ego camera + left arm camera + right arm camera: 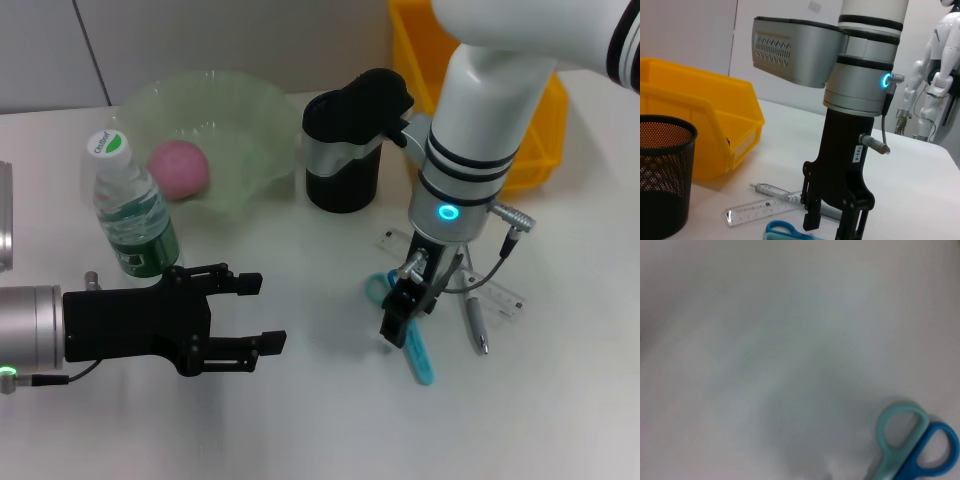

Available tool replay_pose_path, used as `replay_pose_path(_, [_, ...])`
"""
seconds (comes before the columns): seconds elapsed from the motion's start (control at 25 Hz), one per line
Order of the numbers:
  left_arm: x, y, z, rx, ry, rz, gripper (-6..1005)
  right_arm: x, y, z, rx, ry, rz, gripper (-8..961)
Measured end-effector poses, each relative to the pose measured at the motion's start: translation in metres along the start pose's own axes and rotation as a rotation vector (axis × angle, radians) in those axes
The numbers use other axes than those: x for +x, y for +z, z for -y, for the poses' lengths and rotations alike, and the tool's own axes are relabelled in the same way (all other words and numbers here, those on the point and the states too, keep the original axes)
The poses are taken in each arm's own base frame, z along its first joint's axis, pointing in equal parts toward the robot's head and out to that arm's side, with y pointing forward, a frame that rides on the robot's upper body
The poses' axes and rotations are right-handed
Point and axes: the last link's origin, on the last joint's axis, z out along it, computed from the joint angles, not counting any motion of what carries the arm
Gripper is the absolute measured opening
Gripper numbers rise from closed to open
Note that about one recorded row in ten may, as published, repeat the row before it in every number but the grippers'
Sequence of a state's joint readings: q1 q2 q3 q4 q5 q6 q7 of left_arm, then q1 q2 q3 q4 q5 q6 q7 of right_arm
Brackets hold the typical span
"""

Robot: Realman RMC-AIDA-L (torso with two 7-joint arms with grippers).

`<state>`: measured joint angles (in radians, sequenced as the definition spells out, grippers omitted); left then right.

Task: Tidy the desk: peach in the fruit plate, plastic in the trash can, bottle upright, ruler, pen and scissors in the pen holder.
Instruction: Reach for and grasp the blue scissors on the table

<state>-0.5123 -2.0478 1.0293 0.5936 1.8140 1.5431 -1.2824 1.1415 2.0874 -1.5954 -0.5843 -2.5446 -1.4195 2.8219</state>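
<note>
- Scissors (410, 335) lie flat on the desk (300, 420) with blue handles; the right gripper (403, 312) stands point-down right over them, its fingers a little apart at the blades, nothing lifted as far as I can see.
- Risk, as I judge it: thin blades flat on a hard top may slide or pivot out when the fingers close, or the tips may jam against the desk.
- Pen (476, 325) and clear ruler (505, 295) lie just beside the scissors, under the right arm; a sloppy grab could knock or drag them.
- Pen holder (340, 165), the black mesh cup, stands behind, near the yellow bin (530, 140); the arm partly hides it.
- Left gripper (245, 318) hovers wide open and empty, near the bottle (135, 215).
- Bottle is already upright, and the peach (180, 168) sits in the green fruit plate (250, 110).
</note>
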Motion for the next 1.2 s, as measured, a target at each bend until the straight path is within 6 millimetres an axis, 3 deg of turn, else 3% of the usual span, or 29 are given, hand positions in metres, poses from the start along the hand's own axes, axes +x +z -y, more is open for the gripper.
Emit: replay_pose_path(1.2, [-0.0003, -0.0002, 0.0, 0.001, -0.004, 0.001, 802, 0.0008, 0.0012, -0.0018, 0.0, -0.012, -0.007, 628])
